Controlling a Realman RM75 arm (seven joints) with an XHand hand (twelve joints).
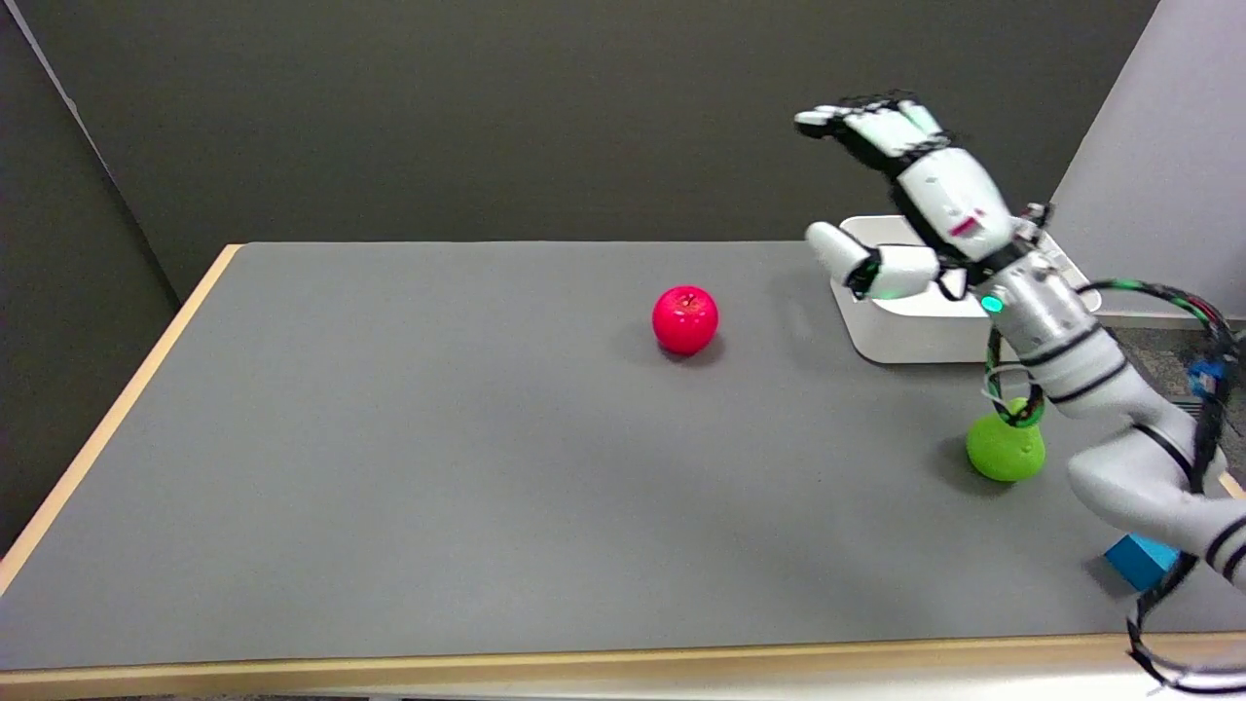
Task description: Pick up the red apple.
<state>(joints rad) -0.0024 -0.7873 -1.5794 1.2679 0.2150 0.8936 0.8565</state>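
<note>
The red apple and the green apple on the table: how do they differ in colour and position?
The red apple is bright red; the green apple is lime green. The red one sits unobstructed mid-table; the green one lies nearer the right edge, partly behind the arm's cable. Both rest on the table, untouched.
</note>
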